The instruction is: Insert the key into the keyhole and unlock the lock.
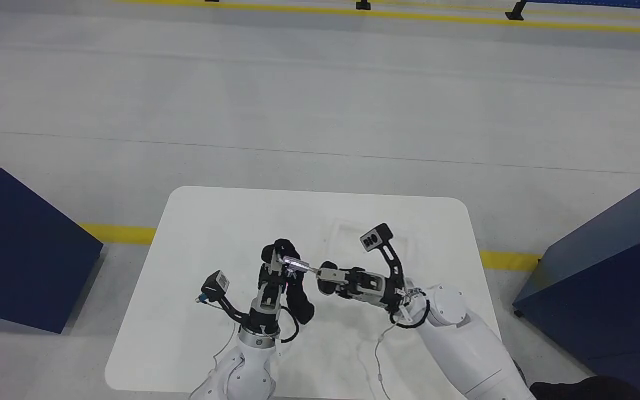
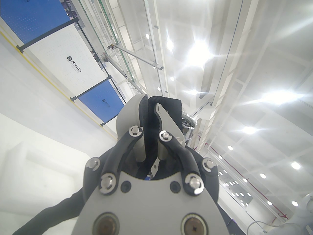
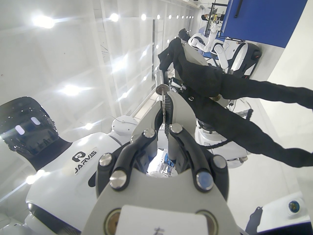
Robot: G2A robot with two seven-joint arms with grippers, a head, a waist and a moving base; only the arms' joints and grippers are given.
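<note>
Both arms are raised above the white table (image 1: pixel 200 230). My left gripper (image 1: pixel 280 262) (image 2: pixel 151 103) is shut on the black fabric sleeve of the silver lock (image 1: pixel 297 265), whose body sticks out beside the fingers. My right gripper (image 1: pixel 328 277) (image 3: pixel 163 99) faces it from the right and is shut on the key (image 3: pixel 163 106). The key's blade points at the lock (image 3: pixel 160 78), and its tip meets the round keyhole (image 3: pixel 162 89). How deep the blade sits is hidden. The sleeve shows as black fabric by the lock.
Dark blue partitions stand off the table on the left (image 1: pixel 30 250) and the right (image 1: pixel 600 280). A faint rectangular outline (image 1: pixel 345 225) marks the tabletop beyond the grippers. Bare table surface lies on all sides beneath the arms.
</note>
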